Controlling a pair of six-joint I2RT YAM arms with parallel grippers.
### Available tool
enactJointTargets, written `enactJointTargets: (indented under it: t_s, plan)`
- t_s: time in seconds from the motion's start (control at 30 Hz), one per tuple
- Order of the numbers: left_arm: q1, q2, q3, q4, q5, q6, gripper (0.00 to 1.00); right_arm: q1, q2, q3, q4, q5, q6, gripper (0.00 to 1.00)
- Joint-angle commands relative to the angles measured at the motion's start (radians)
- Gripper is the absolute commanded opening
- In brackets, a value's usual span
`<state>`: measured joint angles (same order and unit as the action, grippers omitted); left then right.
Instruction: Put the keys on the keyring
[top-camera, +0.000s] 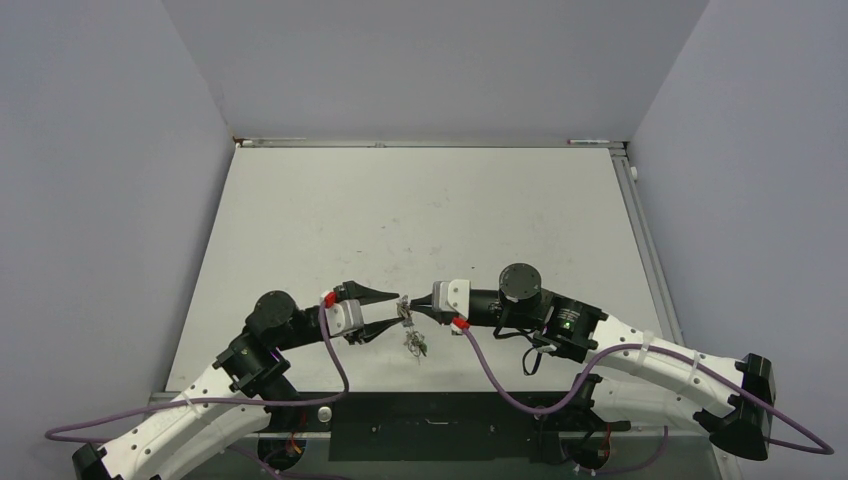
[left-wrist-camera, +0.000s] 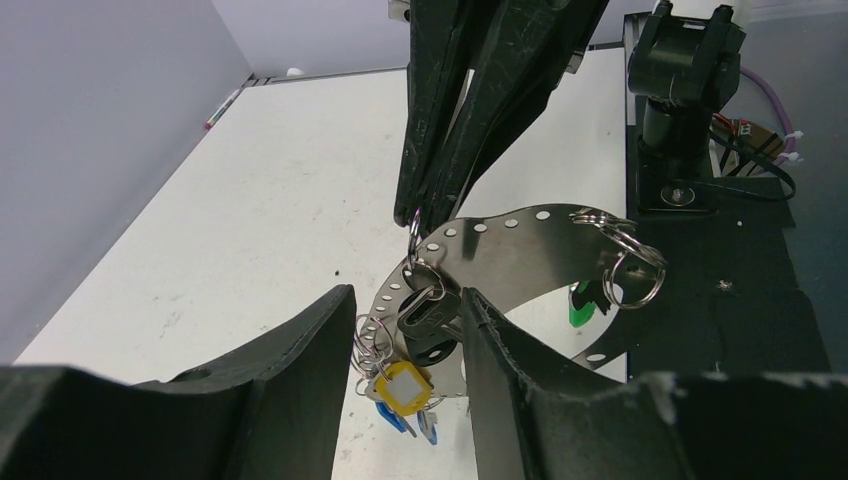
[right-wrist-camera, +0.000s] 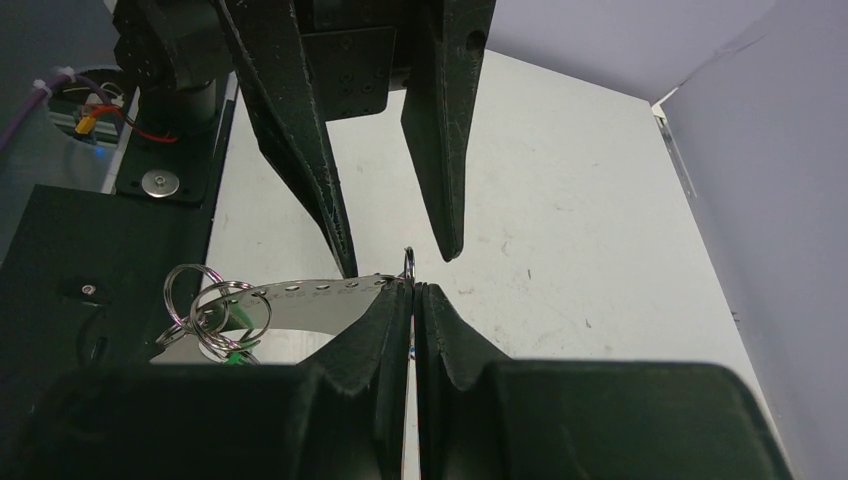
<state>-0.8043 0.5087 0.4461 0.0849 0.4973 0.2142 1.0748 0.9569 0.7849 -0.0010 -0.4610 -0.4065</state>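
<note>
While the right gripper (right-wrist-camera: 412, 288) pinches the keyring (left-wrist-camera: 520, 235) by one end, keys (left-wrist-camera: 403, 385) dangle beneath it.
Astride the keyring the left gripper (left-wrist-camera: 405, 300) has its jaws apart; a green key (left-wrist-camera: 578, 305) hangs further along it.

The worktop (top-camera: 420, 220) is white with faint grey scuffs. A black base plate (top-camera: 430, 425) edges its near side, and the walls (top-camera: 100, 200) are pale lilac-grey. The left arm (top-camera: 180, 420) and right arm (top-camera: 650, 362) are white with black joints, purple cables (top-camera: 340, 370) and red tags (top-camera: 328, 298) at the wrists. The left gripper (left-wrist-camera: 405, 300) and right gripper (right-wrist-camera: 412, 290) have matt black jaws. The keyring (left-wrist-camera: 520, 245) is shiny silver, dotted with a row of small round holes. On it hang a yellow key (left-wrist-camera: 405, 387) with a pale centre, a blue key (left-wrist-camera: 392, 417), a black key (left-wrist-camera: 425, 320) and a green key (left-wrist-camera: 578, 310).
</note>
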Motion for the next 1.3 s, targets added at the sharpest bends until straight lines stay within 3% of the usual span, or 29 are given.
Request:
enactJointTargets:
  t_s: [0.0,1.0,1.27]
  plan:
    - [-0.001,-0.002,0.023,0.046,0.021,-0.006,0.4,-0.002,-0.031,0.001,0.129,-0.023,0.021,0.05]
    - [0.001,0.016,0.012,0.09,0.054,-0.071,0.44,-0.002,-0.095,-0.055,0.267,-0.009,0.064,0.05]
    - [0.001,0.019,0.013,0.092,0.05,-0.075,0.33,-0.001,-0.087,-0.067,0.314,-0.021,0.082,0.05]
